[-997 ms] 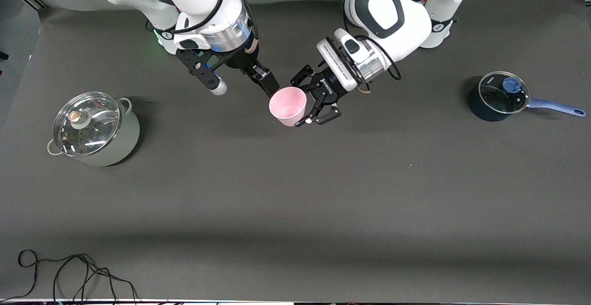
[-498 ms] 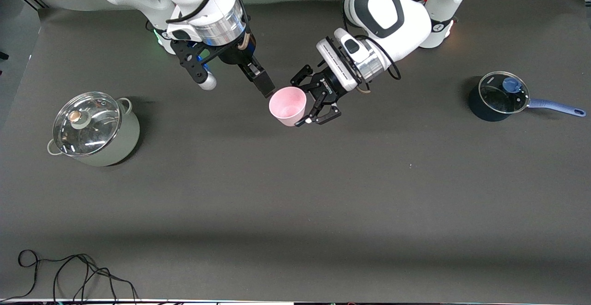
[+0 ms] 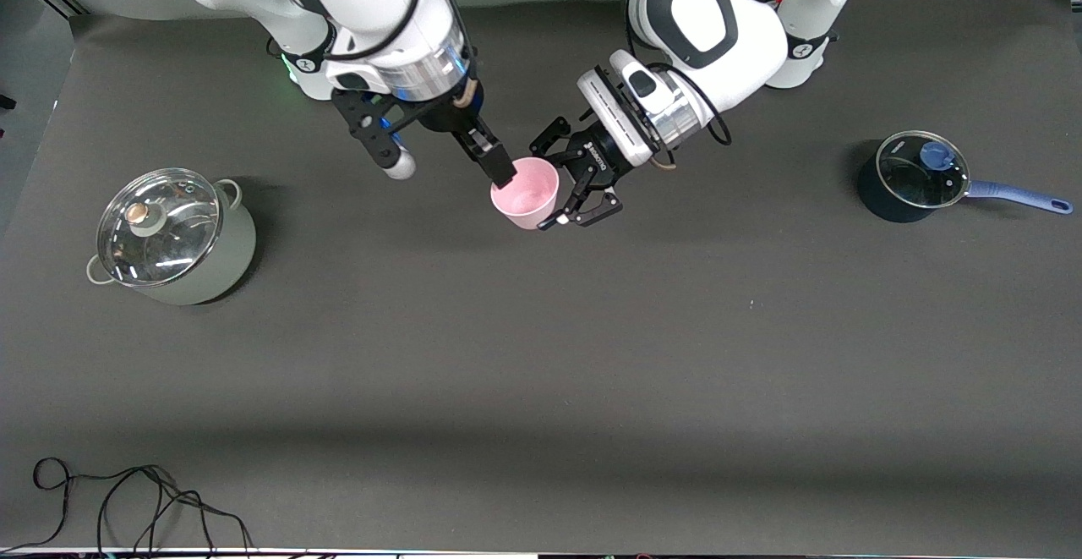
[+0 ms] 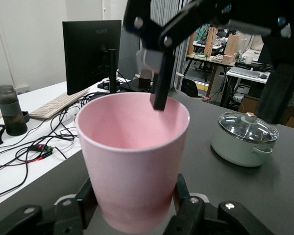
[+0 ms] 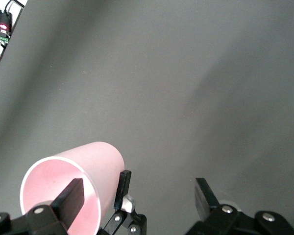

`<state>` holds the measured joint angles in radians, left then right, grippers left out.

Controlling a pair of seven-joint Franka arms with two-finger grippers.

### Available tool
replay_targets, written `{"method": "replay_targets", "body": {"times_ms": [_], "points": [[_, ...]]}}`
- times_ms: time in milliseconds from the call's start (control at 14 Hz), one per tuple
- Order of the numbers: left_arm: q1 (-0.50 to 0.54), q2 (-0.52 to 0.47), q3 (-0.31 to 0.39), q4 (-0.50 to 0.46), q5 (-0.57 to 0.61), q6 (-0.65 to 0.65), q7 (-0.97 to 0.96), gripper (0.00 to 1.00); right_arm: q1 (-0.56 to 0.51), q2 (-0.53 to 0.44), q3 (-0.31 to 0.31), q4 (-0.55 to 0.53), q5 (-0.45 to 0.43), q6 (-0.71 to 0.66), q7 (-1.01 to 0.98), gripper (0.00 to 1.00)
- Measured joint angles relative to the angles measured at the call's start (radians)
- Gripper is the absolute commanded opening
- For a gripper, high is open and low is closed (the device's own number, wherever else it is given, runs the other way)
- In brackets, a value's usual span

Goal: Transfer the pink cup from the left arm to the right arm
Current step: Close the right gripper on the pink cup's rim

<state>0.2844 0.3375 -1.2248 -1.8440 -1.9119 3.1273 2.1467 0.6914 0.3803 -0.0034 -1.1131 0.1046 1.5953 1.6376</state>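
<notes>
Since a second ago, the right gripper (image 3: 445, 167) dipped one open finger inside the pink cup (image 3: 527, 195). The left gripper (image 3: 581, 194) stayed clamped on it, held up over the table's (image 3: 541, 356) middle, probably ready for the handoff.

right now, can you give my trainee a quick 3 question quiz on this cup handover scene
1. True or false: the left pincer is shut on the pink cup.
2. Where is the right pincer's nearer finger? A) dipping inside the cup's rim B) on the stockpot's lid C) resting on the table
3. Fill in: the blue saucepan with a glass lid sits toward the ____ arm's end of the table, the pale green stockpot toward the other end.

Key: 1 true; 2 A, with the right pincer open and its other finger outside the cup; 3 left.
</notes>
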Motion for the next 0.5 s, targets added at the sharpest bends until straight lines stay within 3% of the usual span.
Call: {"method": "replay_targets", "body": {"times_ms": [71,214,356,498], "points": [[-0.004,0.0,0.0,0.005,0.0,0.011,-0.006,0.09,0.002,0.009,0.0,0.007,0.0,0.001,0.001,0.99],[-0.012,0.0,0.0,0.012,0.0,0.022,-0.012,0.09,0.003,0.024,0.0,0.021,0.0,0.002,0.001,0.82],[-0.016,0.0,0.0,0.013,0.0,0.026,-0.016,0.09,0.003,0.031,0.0,0.029,0.0,0.002,0.001,0.03],[-0.017,0.0,0.0,0.013,0.0,0.026,-0.017,0.09,0.003,0.031,-0.001,0.031,0.0,0.002,0.001,0.0]]}}
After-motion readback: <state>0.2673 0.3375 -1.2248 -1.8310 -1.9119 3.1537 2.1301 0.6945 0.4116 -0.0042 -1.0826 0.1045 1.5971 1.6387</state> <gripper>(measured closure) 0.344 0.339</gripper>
